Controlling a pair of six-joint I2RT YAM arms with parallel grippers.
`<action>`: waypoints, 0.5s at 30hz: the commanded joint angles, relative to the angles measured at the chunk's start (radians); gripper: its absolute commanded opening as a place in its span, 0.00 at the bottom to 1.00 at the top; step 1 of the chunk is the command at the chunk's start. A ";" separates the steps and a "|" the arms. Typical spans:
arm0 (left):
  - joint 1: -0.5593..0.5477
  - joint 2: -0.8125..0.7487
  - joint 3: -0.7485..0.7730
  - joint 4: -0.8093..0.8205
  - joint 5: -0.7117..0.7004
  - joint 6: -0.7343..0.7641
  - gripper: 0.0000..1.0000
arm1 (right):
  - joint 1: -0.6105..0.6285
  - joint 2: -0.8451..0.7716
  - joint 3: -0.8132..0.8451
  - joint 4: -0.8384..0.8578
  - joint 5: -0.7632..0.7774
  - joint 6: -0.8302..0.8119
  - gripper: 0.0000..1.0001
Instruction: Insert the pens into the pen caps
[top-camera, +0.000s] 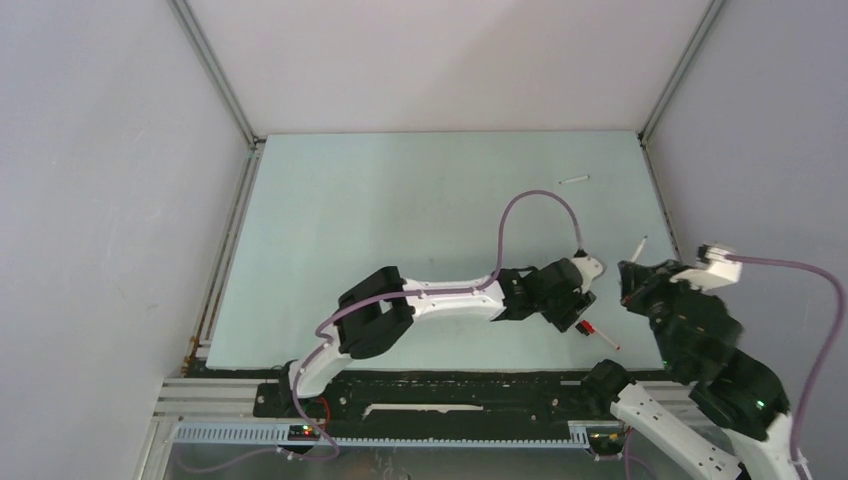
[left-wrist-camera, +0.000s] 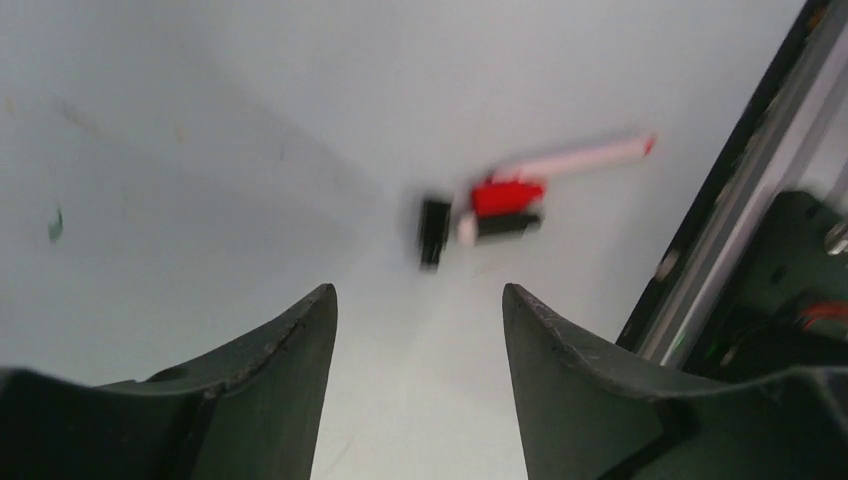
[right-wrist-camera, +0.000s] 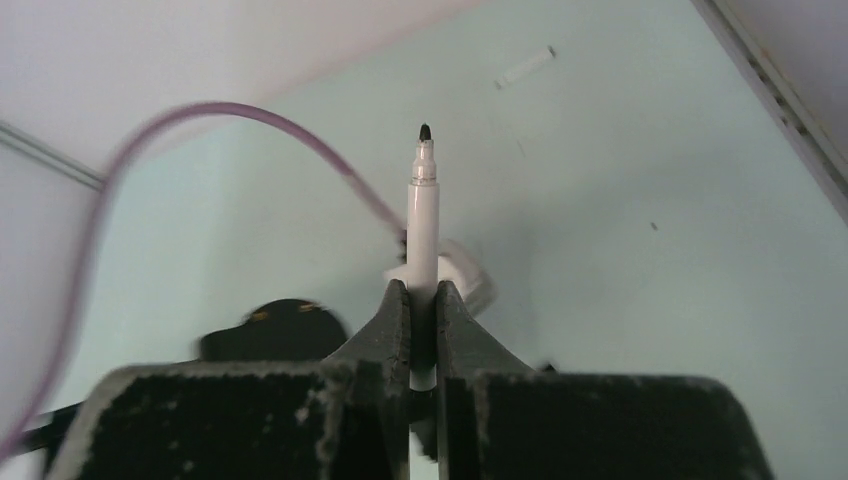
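My right gripper (right-wrist-camera: 422, 285) is shut on a white pen (right-wrist-camera: 423, 205) that stands up out of the jaws, its black writing tip bare. In the top view this gripper (top-camera: 632, 272) is near the table's right edge and the pen (top-camera: 640, 246) points away. My left gripper (left-wrist-camera: 418, 290) is open and empty, low over the table. Just ahead of it lie a small black pen cap (left-wrist-camera: 434, 230), a red cap (left-wrist-camera: 506, 194) with a black piece under it, and a white pen with a red end (left-wrist-camera: 585, 157). The top view shows this group (top-camera: 598, 335) by the left gripper (top-camera: 578, 312).
Another white pen (top-camera: 573, 180) lies far back on the right of the table; it also shows in the right wrist view (right-wrist-camera: 527, 67). The black rail of the table's near edge (left-wrist-camera: 720, 210) runs close on the left gripper's right. A purple cable (top-camera: 540, 205) loops above the left arm.
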 joint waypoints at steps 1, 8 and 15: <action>0.002 -0.212 -0.264 0.168 -0.021 0.049 0.70 | -0.006 0.041 -0.140 -0.018 0.083 0.116 0.00; 0.003 -0.393 -0.508 0.229 -0.088 0.049 0.73 | -0.229 0.213 -0.263 0.032 -0.080 0.161 0.00; 0.008 -0.557 -0.746 0.308 -0.138 0.001 0.74 | -0.602 0.321 -0.408 0.158 -0.408 0.193 0.00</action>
